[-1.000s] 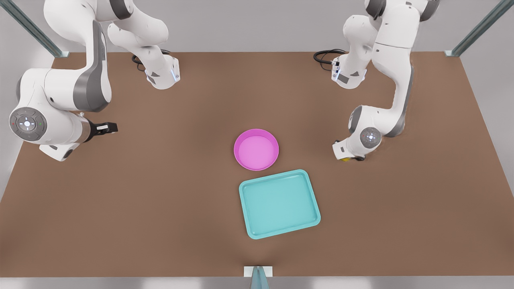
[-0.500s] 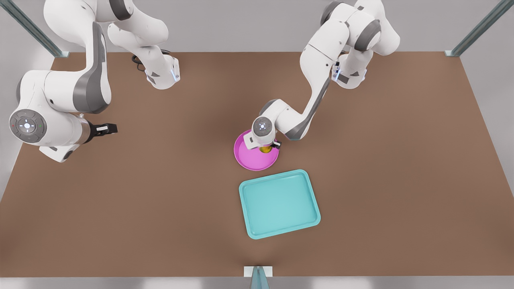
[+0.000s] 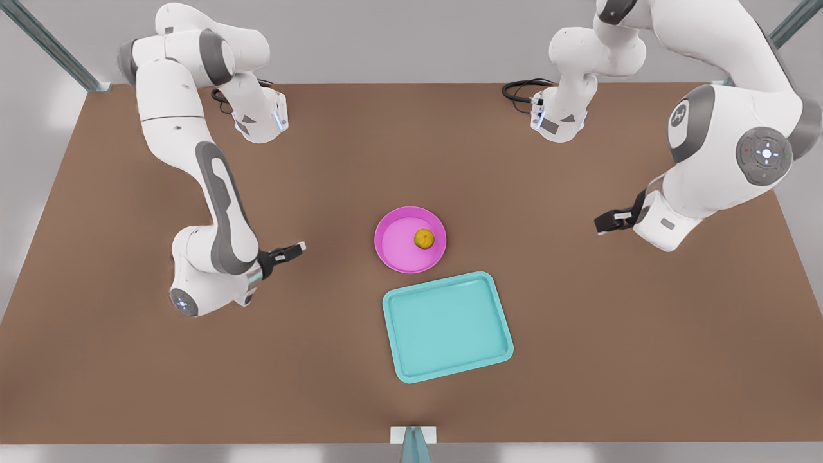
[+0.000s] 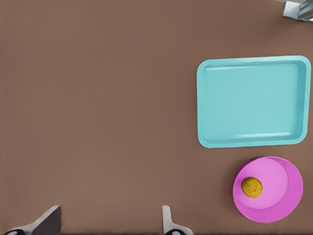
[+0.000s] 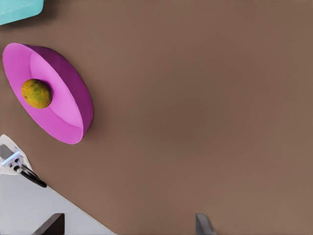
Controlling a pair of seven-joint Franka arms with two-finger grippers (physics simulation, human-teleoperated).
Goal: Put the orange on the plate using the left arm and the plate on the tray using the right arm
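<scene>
The orange (image 3: 424, 238) already sits inside the magenta plate (image 3: 392, 254), toward the rim on the front view's right, so the step in hand looks to be the right arm's: moving the plate onto the teal tray (image 3: 411, 370), which lies just beside it on the brown bench (image 3: 193, 386), nearer the camera. The right gripper (image 3: 294, 249) hangs at the front view's left of the plate, well apart from it, its fingers (image 5: 204, 224) spread wide and holding nothing. The left gripper (image 3: 605, 222) waits off to the front view's right, also spread wide and empty, clear of the work. To do this well, the right arm should probably take the near rim with one finger inside and one outside, on the side away from the orange so the fruit is not knocked. The plate should be kept level through the lift, since a round fruit would roll easily in a shallow dish. A short carry and a gentle set-down fully within the tray's raised rim would finish it.
</scene>
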